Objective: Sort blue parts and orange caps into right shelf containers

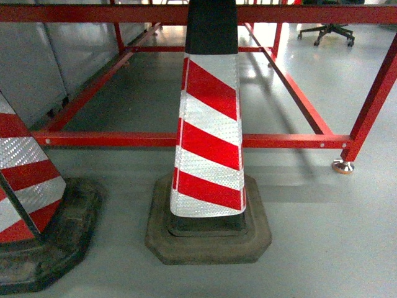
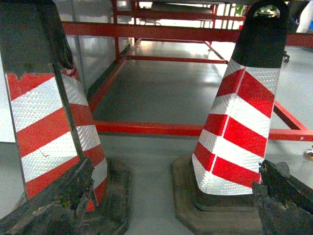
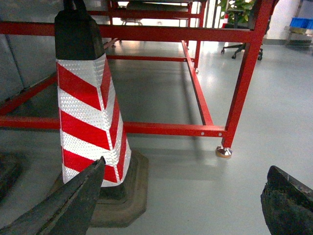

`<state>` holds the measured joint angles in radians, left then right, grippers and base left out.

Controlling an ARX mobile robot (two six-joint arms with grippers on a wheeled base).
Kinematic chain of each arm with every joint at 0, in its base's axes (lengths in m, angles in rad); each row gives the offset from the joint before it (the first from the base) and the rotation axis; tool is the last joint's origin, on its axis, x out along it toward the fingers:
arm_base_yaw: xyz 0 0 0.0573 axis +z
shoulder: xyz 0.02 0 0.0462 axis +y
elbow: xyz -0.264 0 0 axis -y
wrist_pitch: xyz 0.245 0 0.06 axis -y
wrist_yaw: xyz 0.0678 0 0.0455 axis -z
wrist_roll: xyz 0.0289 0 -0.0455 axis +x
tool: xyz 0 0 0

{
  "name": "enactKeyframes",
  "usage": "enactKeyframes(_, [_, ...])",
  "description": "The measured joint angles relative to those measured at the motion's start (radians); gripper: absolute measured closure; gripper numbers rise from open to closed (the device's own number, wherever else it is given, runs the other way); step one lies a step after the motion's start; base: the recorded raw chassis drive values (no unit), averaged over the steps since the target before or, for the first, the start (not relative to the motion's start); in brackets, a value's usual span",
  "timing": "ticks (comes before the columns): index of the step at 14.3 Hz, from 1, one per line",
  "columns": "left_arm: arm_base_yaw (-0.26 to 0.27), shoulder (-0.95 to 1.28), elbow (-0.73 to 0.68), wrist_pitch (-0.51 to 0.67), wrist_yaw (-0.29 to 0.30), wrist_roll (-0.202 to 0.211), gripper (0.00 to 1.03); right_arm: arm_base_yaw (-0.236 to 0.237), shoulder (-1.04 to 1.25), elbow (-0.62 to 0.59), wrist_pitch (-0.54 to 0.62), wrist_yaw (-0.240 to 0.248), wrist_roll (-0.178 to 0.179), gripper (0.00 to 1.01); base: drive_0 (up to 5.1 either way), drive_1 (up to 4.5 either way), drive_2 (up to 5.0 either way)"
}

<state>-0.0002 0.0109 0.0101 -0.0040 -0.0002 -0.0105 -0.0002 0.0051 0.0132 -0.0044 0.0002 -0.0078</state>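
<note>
Nearest, left gripper (image 2: 171,205) and right gripper (image 3: 183,203) both spread wide, holding nothing. Beyond, striped cone (image 1: 209,133) dead ahead, then red frame (image 1: 186,139). Blue shelf containers far off to the right; no blue parts or orange caps visible anywhere.

Cone (image 1: 209,133): red and white bands with a glittery, reflective sheet finish; top black, matt. Base (image 1: 208,231): dark, rubbery look, rough and scuffed. Second cone (image 1: 25,180) at 10 o'clock: same banding and worn base. Frame (image 1: 186,139): red painted metal, satin. Floor (image 1: 335,236): grey, smooth, glossy with reflections.
</note>
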Motion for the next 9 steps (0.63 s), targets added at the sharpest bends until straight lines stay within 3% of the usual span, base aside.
enactKeyframes(9, [0.0,0.0,0.0,0.0,0.0,0.0,0.05,0.0,0.0,0.0,0.0,0.0,0.0,0.03,0.0,0.0,0.0])
